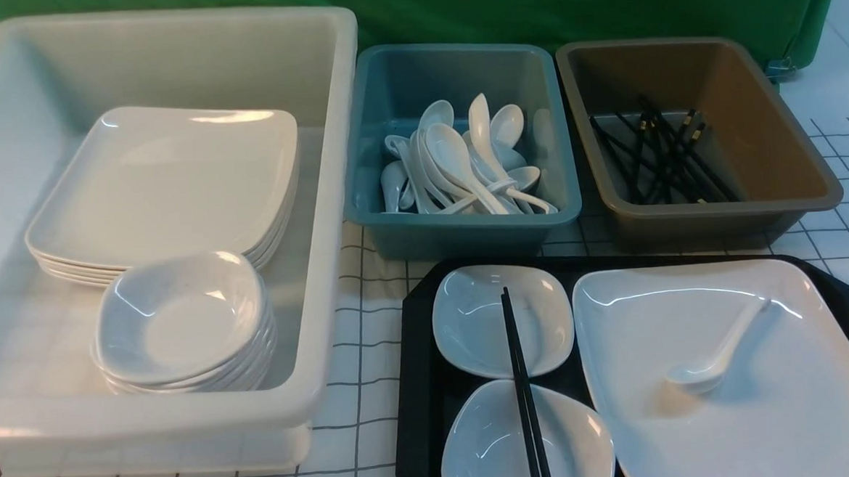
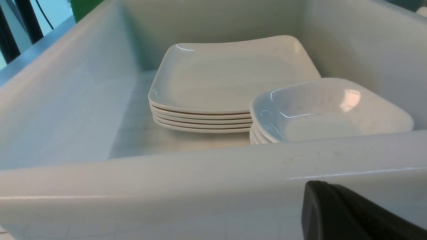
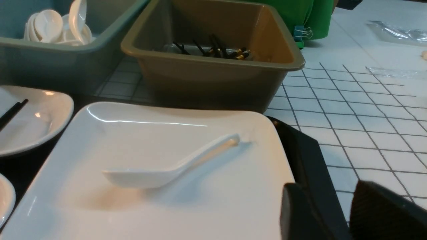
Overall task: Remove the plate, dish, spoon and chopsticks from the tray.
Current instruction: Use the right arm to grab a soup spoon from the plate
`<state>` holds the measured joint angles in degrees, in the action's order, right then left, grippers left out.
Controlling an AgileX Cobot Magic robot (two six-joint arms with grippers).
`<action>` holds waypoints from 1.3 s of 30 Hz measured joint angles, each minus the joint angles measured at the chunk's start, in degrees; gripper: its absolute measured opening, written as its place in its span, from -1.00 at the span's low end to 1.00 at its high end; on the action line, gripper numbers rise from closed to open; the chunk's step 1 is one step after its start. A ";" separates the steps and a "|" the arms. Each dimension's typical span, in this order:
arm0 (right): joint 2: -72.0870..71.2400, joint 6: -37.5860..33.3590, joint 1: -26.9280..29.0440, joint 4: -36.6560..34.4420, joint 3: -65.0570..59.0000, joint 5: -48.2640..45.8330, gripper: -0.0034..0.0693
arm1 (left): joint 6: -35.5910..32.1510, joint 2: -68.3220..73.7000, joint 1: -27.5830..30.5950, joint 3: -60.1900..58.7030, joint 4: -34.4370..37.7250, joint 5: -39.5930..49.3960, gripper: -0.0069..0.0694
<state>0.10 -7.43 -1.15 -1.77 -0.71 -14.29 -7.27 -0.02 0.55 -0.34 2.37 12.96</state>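
On the tray (image 1: 416, 355): spoon (image 1: 717, 354) in plate (image 1: 804, 415), chopsticks (image 1: 523, 379) across two small dishes (image 1: 472, 323). Right gripper (image 3: 327, 190) part open, empty; left gripper (image 2: 333, 213), cannot tell.

We lose the tray (image 1: 417, 384), the plate (image 1: 768, 409), the chopsticks (image 1: 523, 393) and the nearer small dish (image 1: 489, 439) past the front view's lower edge, while the left gripper (image 2: 350, 213) shows only one dark finger in its wrist view's corner, so we cannot tell its opening.
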 joint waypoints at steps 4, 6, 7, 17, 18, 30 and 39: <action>0.00 0.00 0.00 0.00 0.00 0.00 -0.22 | 1.60 0.00 0.00 -0.04 4.59 -4.38 -0.81; 0.00 0.00 0.00 0.00 0.00 0.00 -0.22 | 3.41 0.00 0.00 -0.04 11.42 -8.46 -0.81; 0.00 0.00 0.00 0.00 0.00 0.00 -0.22 | 3.89 0.00 0.00 -0.04 14.20 -10.41 -0.81; 0.00 -3.17 0.00 3.60 0.00 0.00 -0.22 | 13.40 0.00 0.00 -0.04 18.66 -20.84 -0.81; 0.00 -3.24 0.00 3.66 0.00 0.00 -0.22 | 14.97 0.00 0.00 -0.04 18.71 -22.13 -0.81; 0.00 23.14 0.00 -13.50 0.00 17.40 -0.22 | 33.51 0.00 0.07 2.22 17.73 -34.56 -0.81; 0.00 27.48 0.00 -15.92 0.00 28.74 -0.22 | 37.21 13.58 0.07 25.13 2.73 -6.95 -0.81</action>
<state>0.10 20.05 -1.15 -17.69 -0.71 14.44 29.95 13.56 0.62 24.80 5.11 6.01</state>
